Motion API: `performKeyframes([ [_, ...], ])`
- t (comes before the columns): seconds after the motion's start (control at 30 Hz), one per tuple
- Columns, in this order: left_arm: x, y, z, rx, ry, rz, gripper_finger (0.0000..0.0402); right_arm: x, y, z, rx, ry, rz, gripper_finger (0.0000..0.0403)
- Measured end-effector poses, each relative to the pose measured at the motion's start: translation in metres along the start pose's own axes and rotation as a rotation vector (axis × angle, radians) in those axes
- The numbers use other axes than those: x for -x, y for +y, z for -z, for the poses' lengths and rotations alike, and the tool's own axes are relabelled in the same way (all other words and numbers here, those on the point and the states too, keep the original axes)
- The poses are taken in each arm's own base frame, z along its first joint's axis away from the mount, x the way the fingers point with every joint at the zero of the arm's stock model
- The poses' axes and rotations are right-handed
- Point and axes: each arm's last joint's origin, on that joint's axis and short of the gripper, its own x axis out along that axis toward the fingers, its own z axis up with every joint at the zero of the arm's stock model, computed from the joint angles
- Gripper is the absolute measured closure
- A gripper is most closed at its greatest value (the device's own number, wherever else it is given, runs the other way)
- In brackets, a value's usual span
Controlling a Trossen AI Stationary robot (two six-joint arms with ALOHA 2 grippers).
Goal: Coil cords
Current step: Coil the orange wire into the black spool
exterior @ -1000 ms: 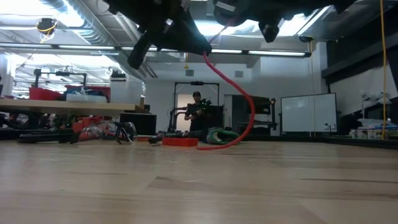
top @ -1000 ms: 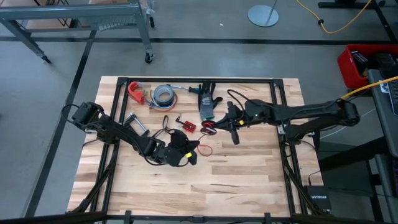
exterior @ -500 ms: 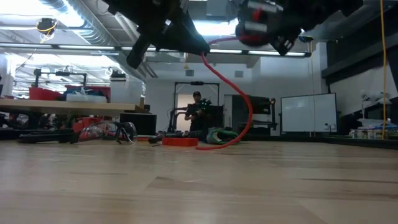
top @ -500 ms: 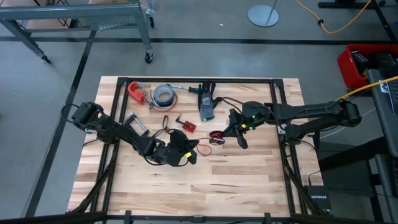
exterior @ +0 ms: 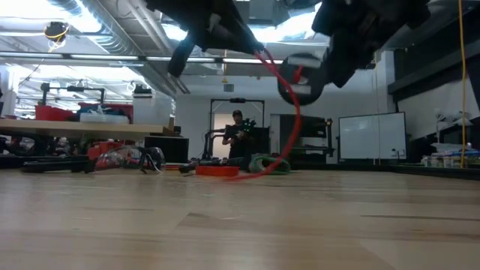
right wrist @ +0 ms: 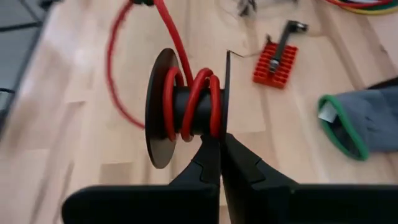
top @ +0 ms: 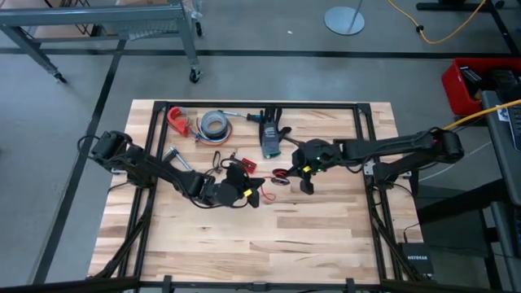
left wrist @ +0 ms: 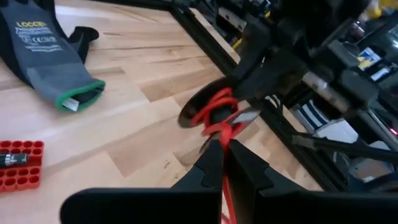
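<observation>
Closest to me, my right claw (right wrist: 219, 144) is clenched on the rim of a small black spool (right wrist: 186, 115), which stands just past my fingertips with its flanges on edge; three turns of the red cord (right wrist: 198, 102) sit on its core, side by side and not crossing; from the spool the cord rises and arcs away in a loose loop over the wood toward my other arm. My left claw (left wrist: 222, 163) is clenched too, pinching that same red cord right at its fingertips, with the spool just ahead of it, so the two claws are near each other over the middle of the table (top: 326, 236).

To wind well, I judge I should keep the free run lightly taut between the claws, so each new turn lands beside the last rather than on top; the left claw should feed cord, not drag it, or the turns may slip off the open flange; my grip is only on the flange edge, so a hard tug could twist the spool out.

Farther off, beyond the spool, lie a red bit holder (right wrist: 275, 62) and a grey glove (right wrist: 364, 127) with a green cuff, both clear of the cord's path.
</observation>
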Motion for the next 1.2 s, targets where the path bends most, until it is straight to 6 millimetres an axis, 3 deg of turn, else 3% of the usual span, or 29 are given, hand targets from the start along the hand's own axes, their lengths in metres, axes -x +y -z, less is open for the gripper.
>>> performKeyframes([
  [0.77, -0.017, 0.01, -0.018, 0.097, -0.015, -0.006, 0.0401, -0.044, -0.008, -0.012, -0.029, -0.159, 0.113, 0.04],
  [1.2, -0.017, 0.01, -0.02, 0.093, -0.021, -0.005, 0.0401, -0.047, -0.008, -0.026, -0.154, -0.333, 0.097, 0.04],
])
